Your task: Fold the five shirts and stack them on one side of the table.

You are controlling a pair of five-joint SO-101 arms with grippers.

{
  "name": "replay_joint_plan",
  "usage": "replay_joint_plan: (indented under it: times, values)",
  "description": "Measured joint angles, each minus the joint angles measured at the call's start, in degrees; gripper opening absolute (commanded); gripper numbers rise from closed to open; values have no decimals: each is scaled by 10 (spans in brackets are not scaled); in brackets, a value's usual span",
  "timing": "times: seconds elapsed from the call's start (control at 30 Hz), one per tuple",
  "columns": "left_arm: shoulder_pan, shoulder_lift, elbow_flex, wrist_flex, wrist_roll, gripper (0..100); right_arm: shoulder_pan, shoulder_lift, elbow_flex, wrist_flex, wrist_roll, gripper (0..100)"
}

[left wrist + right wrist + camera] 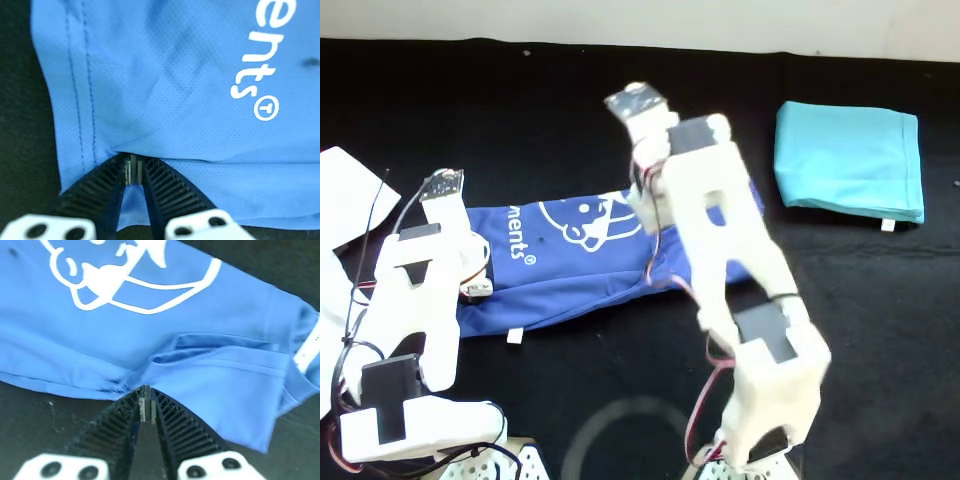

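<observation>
A dark blue shirt (570, 262) with white print lies folded lengthwise across the middle of the black table. My left gripper (133, 169) is shut on the blue shirt (170, 90), pinching a fold near its stitched hem; in the high view it sits at the shirt's left end (470, 270). At the shirt's right part my right gripper (145, 405) is shut on the blue shirt (150, 335), pinching its folded edge below the white print. A folded light blue shirt (848, 160) lies at the far right.
White cloth (348, 195) lies at the table's left edge, partly under the left arm. The black table (520, 120) shows bare behind the blue shirt and in front of it. Both arm bases stand at the near edge.
</observation>
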Motion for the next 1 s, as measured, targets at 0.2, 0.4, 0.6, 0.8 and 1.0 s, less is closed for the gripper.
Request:
replay_joint_plan:
  times: [0.2, 0.4, 0.6, 0.8, 1.0]
  values:
    - [0, 0, 0, 0, 0, 9, -10, -107, 279, -207, -7, 6]
    - [0, 0, 0, 0, 0, 9, -56, -110, 360, -255, -8, 6]
    - [0, -3, 0, 5, 0, 9, -76, -105, 367, -269, -8, 6]
    - [-6, -69, -27, 119, 4, 11, -78, -105, 389, -236, -8, 6]
    - [-7, -157, -98, 236, 3, 14, -79, -105, 402, -207, -8, 6]
